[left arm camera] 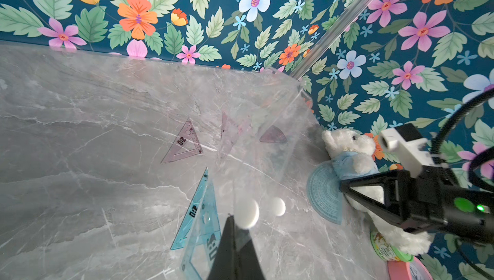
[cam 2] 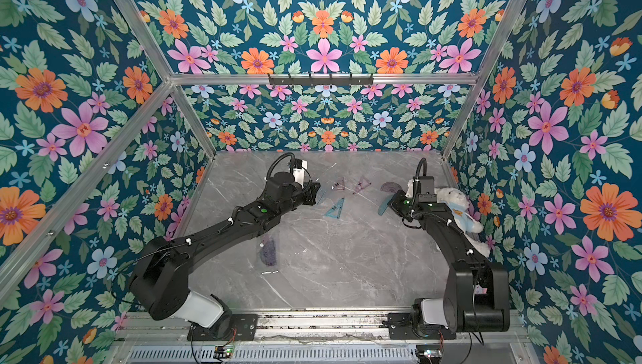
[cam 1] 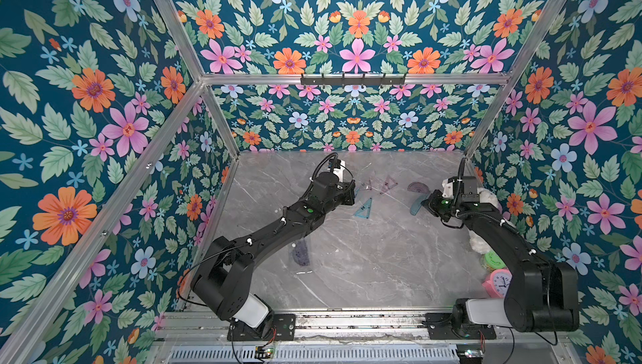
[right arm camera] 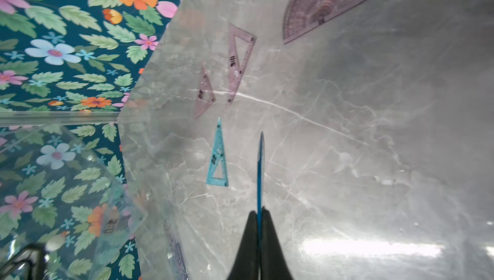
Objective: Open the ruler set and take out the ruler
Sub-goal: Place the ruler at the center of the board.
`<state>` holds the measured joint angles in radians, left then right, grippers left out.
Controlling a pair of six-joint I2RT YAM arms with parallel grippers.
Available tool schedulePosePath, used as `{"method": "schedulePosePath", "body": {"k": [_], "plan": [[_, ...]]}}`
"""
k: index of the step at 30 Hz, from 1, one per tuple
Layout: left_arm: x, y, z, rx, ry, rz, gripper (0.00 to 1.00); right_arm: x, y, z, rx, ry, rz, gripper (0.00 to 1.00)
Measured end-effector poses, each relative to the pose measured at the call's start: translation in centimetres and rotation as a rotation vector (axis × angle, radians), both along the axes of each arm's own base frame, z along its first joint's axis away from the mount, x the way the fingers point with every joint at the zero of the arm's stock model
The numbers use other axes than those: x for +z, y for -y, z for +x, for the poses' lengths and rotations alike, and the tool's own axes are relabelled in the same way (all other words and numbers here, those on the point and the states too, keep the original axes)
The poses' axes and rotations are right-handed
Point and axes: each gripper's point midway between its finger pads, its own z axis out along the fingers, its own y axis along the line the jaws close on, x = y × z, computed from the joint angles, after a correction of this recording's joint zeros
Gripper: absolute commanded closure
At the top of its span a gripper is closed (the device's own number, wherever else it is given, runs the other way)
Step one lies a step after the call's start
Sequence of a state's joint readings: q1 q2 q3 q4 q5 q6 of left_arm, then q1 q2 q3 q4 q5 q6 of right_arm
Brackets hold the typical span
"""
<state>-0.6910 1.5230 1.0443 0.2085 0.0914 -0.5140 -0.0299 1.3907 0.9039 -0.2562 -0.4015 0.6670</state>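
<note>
Dark print is caught on the long pink set square (right arm camera: 233, 60) — it looks like "310", turned sideways. Similar marks are spotted on the blue set square (right arm camera: 215, 158) and the small pink set square (right arm camera: 202, 94) — they look like "310" too.

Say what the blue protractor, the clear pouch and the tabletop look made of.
The blue protractor: tinted see-through plastic, stiff-looking, with a printed scale. The clear pouch: thin transparent plastic sheet, probably, with glossy glare and folded edges. The tabletop: grey, veined and marble-look with a shiny finish; real stone or laminate is unclear.
</note>
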Motion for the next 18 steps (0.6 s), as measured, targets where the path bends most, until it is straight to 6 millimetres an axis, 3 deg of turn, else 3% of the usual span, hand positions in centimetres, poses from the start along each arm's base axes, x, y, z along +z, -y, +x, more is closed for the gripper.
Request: {"method": "schedulePosePath", "body": {"k": [6, 12, 18], "plan": [[0.5, 0.0, -0.2, -0.005, 0.002, -0.002, 1.0, -3.1, 2.6, 2.8, -0.039, -0.026, 0.024, 0.99], [0.5, 0.2, -0.2, -0.015, -0.003, -0.002, 1.0, -5.8, 2.6, 5.1, -0.022, -0.044, 0.052, 0.99], [0.5, 0.5, -0.1, -0.022, -0.005, 0.003, 1.0, -7.7, 2.6, 6.0, -0.023, -0.072, 0.058, 0.99]]}}
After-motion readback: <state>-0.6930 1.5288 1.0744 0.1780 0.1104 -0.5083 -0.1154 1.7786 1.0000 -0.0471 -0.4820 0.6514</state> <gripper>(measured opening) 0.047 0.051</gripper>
